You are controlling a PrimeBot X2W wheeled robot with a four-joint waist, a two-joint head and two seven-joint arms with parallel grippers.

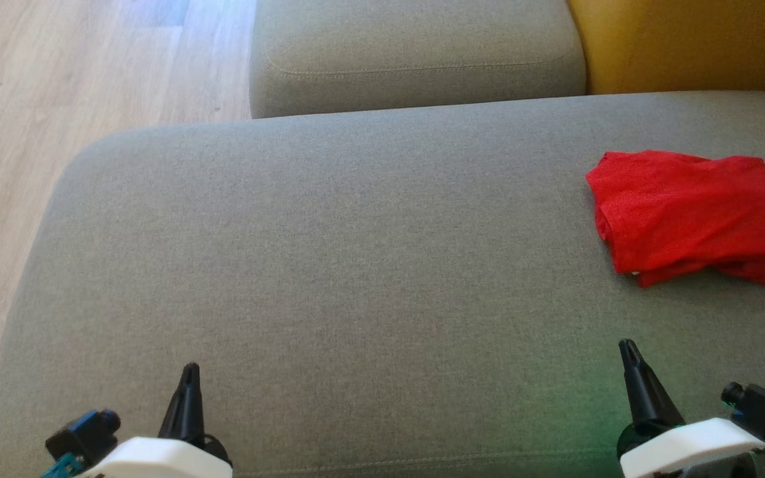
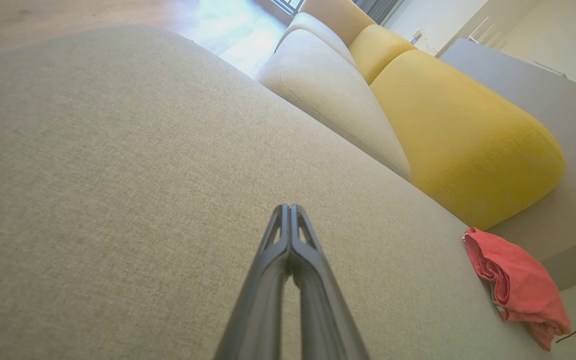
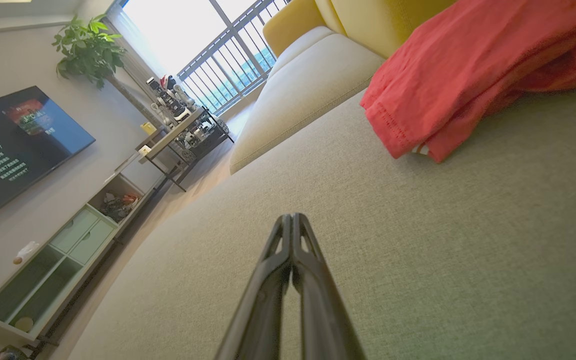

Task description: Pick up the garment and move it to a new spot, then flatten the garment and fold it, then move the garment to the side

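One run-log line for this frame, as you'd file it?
red garment: loosely folded, right side of grey cushion | left gripper: shut, empty | right gripper: shut, empty, short of garment

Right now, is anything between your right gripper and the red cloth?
Just bare grey cushion between the right gripper and the red garment, clearest in the head view.

A broad grey woven-fabric sofa cushion (image 1: 356, 265) carries a loosely folded red cloth garment (image 1: 694, 212). It lies just ahead of the right end effector (image 1: 628, 346), well apart from the left end effector (image 1: 190, 369).
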